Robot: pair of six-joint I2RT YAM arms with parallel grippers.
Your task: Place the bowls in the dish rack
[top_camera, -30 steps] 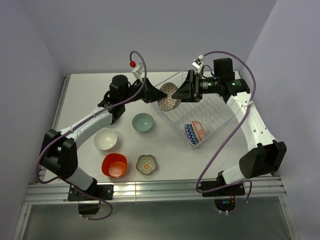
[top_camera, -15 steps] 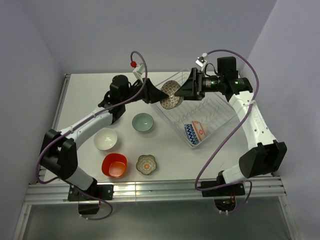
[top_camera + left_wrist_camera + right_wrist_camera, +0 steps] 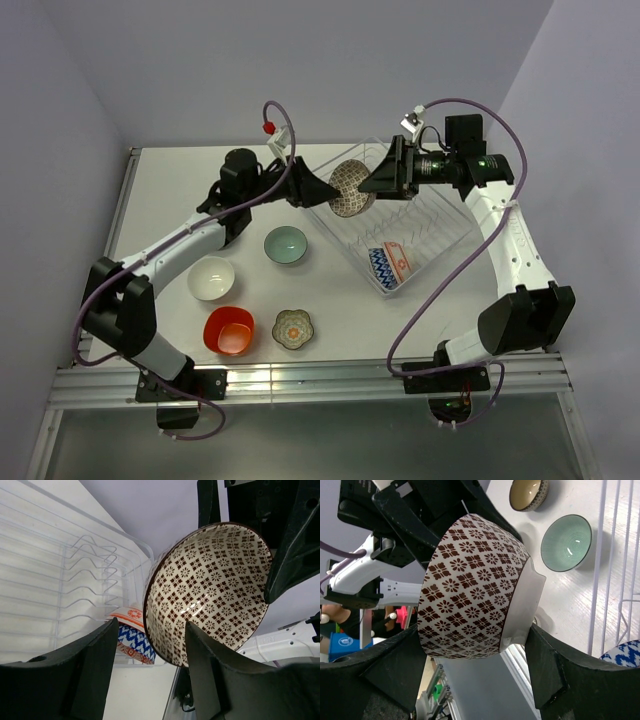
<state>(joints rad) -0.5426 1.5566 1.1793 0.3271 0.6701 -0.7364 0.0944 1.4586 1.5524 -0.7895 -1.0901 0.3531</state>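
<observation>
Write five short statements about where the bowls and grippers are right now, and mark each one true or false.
1. The brown-patterned bowl is gripped by the right gripper. True.
2. The teal bowl is loaded in the dish rack. False: it sits on the table, left of the rack.
3. The blue zigzag bowl is in the dish rack. True.
4. The orange-red bowl is stacked inside the white bowl. False: they sit apart on the table, neither inside the other.
5. The left gripper is clamped shut. False: its jaws stand open.
</observation>
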